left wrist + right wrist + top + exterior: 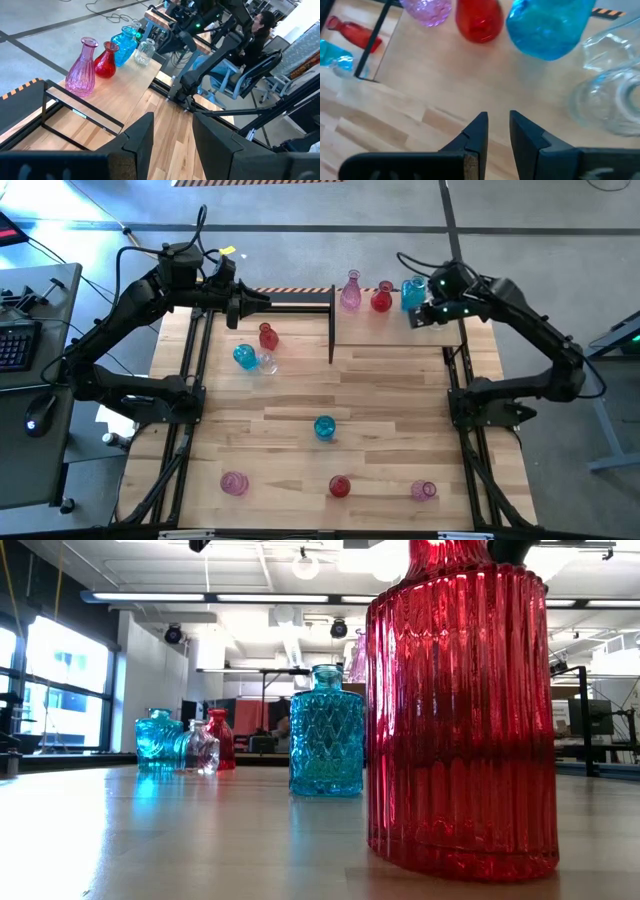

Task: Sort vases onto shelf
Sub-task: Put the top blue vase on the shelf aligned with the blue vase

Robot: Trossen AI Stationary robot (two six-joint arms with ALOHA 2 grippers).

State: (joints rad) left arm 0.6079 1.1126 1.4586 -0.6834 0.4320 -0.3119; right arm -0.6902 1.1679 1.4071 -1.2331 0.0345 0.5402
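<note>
so far four vases stand in a row on the shelf (400, 340): a pink vase (350, 292), a red vase (381, 298), a blue vase (412, 292) and a clear vase (144, 51). three more cluster on the table (290, 430) to the shelf's left, and four sit apart nearer the front, so most sorting remains. right gripper (497, 131) hovers low over the shelf beside the clear vase, fingers nearly together, empty. left gripper (172, 137) waits by the shelf's left end, part open, empty.
</note>
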